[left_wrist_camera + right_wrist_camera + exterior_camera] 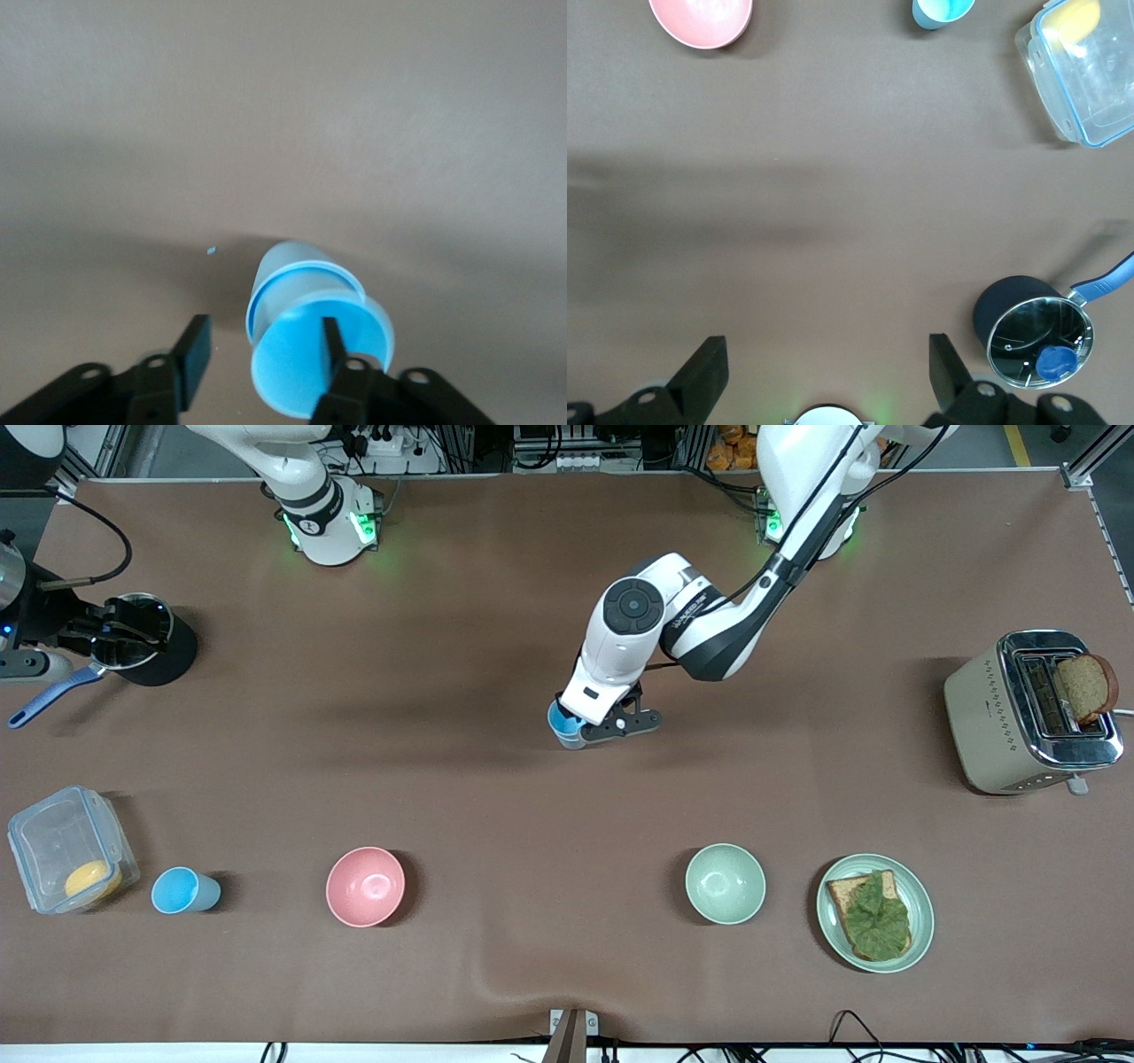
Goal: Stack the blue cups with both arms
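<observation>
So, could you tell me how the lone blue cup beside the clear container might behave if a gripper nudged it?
The blue cup looks like thin plastic, so probably light and easily slid. Being small and tapered, a nudge near the rim might tip it, and it could then roll in a curve.

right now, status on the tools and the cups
Left tool open above stacked blue cups mid-table, one finger over the rim. Right tool open, waiting above the dark pot. Third blue cup beside clear container.

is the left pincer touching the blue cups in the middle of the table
Cannot tell. In the left wrist view one finger of the left pincer overlaps the nested blue cups, the other stands clear outside, but contact isn't plain.
</observation>
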You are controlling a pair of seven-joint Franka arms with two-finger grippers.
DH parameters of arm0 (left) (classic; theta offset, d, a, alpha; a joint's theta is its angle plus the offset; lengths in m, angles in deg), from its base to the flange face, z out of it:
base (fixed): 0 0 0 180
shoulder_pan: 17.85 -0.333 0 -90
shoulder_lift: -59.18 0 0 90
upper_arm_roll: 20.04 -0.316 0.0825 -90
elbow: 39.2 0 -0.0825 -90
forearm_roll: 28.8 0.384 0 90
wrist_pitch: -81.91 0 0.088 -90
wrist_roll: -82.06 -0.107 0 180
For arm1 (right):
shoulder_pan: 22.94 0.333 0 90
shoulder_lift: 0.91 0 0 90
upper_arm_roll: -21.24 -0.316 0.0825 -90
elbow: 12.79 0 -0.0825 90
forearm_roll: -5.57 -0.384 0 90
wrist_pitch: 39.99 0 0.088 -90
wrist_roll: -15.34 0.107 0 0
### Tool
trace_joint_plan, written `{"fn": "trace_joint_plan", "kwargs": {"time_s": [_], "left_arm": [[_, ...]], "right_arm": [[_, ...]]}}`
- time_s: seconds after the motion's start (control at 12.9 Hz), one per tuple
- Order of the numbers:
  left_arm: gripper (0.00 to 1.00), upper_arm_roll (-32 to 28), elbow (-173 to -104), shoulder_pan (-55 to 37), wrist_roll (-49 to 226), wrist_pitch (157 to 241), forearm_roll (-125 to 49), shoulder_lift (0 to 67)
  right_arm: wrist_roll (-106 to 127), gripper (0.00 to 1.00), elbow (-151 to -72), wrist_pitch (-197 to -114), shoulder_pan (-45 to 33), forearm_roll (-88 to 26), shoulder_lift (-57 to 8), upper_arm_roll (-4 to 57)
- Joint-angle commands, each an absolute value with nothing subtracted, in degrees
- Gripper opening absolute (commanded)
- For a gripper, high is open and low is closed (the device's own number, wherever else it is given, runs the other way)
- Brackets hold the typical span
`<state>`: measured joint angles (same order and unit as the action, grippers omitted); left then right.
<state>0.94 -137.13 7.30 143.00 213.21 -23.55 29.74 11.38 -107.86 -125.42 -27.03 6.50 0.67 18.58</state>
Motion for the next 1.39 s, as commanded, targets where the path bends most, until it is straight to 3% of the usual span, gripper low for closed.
{"fn": "trace_joint_plan", "kwargs": {"time_s": [0.0, 0.39, 0.7, 0.93, 1.32], "left_arm": [[1.00, 0.70, -137.30, 2.39, 144.29, 207.80, -21.60, 38.14], [1.00, 0.70, -136.50, -11.93, 130.90, 197.32, -20.18, 50.37], [1.00, 0.88, -134.67, -19.15, 115.68, 186.89, -23.34, 56.09], [1.00, -7.18, -133.43, -15.67, 106.33, 181.68, -28.00, 58.04], [1.00, -10.46, -131.93, -17.49, 95.34, 179.38, -28.01, 58.73]], "right_arm": [[10.68, 1.00, -108.85, -126.03, -27.78, 6.89, 2.16, 17.72], [10.68, 1.00, -107.97, -125.77, -28.13, 7.06, 1.99, 17.81], [11.39, 1.00, -104.91, -125.33, -27.95, 7.67, 1.55, 17.81], [10.86, 1.00, -104.01, -125.16, -28.31, 7.50, 1.37, 17.90], [11.04, 1.00, -103.75, -126.21, -27.87, 7.15, 1.28, 17.72]]}}
